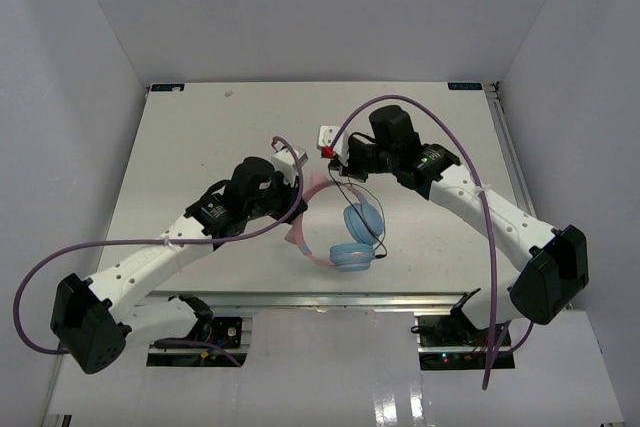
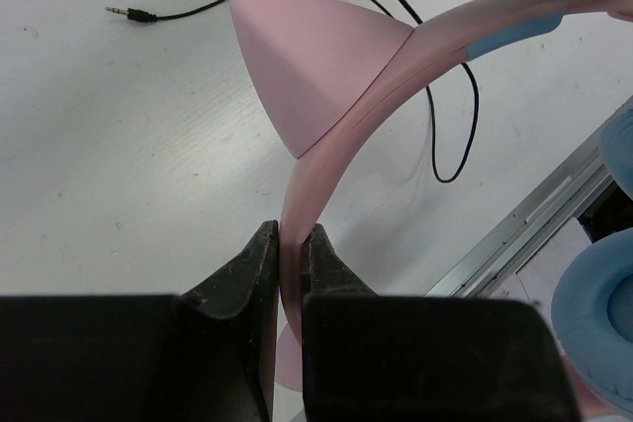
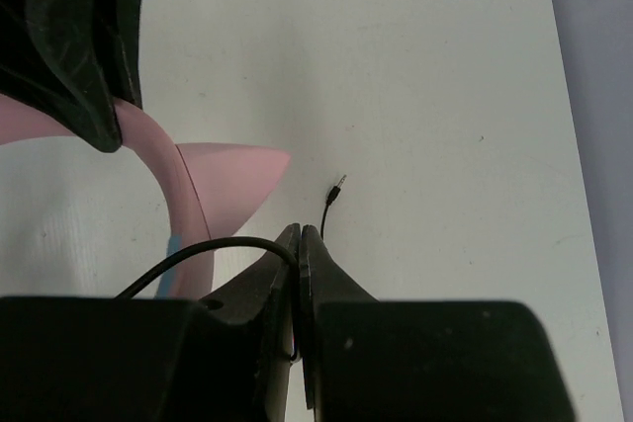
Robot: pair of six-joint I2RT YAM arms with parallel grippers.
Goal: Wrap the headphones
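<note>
A white desk (image 1: 200, 147) stands enclosed by plain white walls (image 1: 320, 7) at the left, back and right. A metal rail (image 1: 330, 299) edges its near side. Light falls evenly.

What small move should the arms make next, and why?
Probably the right gripper should carry the cable around the headband for a turn: it is shut on the cable well away from the plug, and the left gripper clamps the headband.

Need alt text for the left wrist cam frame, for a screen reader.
The left claw is shut on the pink headband of the headphones. Their thin black cable loops over the white table behind, plug lying free at upper left; a light-blue ear cup shows at lower right.
</note>
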